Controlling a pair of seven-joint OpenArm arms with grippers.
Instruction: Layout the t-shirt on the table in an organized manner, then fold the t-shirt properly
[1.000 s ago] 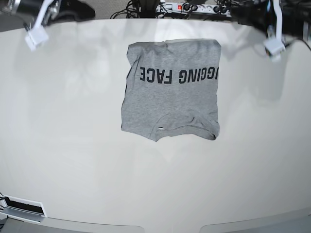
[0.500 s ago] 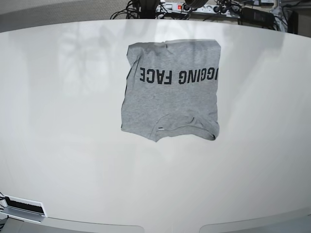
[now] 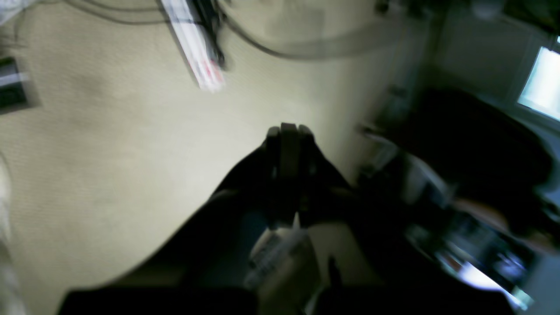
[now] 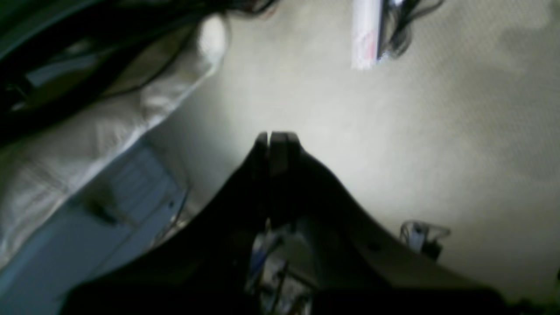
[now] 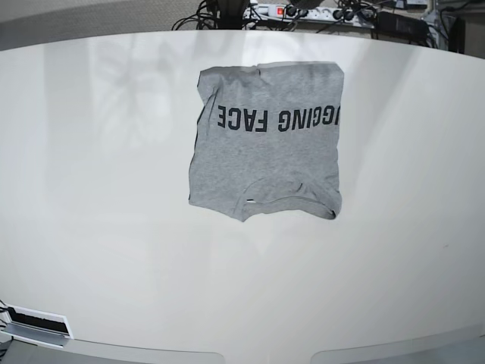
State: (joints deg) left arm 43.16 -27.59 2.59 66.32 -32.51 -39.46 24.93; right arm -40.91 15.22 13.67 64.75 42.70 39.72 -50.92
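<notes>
Overhead, the base view shows the t-shirt [image 5: 265, 144] lying on the table [image 5: 98, 227], folded into a roughly square grey packet in the upper middle of the white top, well apart from every edge. Black letters reading "GGING FACE" run upside down across its upper part, and the collar sits near its lower edge, slightly rumpled. Neither arm appears in this view. A power strip [image 5: 303, 10] and a tangle of cables lie on the floor beyond the far edge of the table, and a small white and black fixture [image 5: 36, 324] shows at the near left corner.

Next, the left wrist view is blurred. The left gripper [image 3: 289, 131] points at beige carpet [image 3: 109, 144], its two dark fingers pressed together with nothing between them. A white power strip [image 3: 197, 48] and dark cables lie on the carpet above it, and dark, unclear shapes fill the right side.

Last, the right wrist view is blurred too. The right gripper [image 4: 273, 136] also has its fingers closed against each other, empty, over pale carpet [image 4: 437, 144]. A white strip [image 4: 366, 35] with cables lies at the top, and a pale cloth-covered bulk [image 4: 87, 144] fills the left side. The shirt and the table are not seen from either wrist.
</notes>
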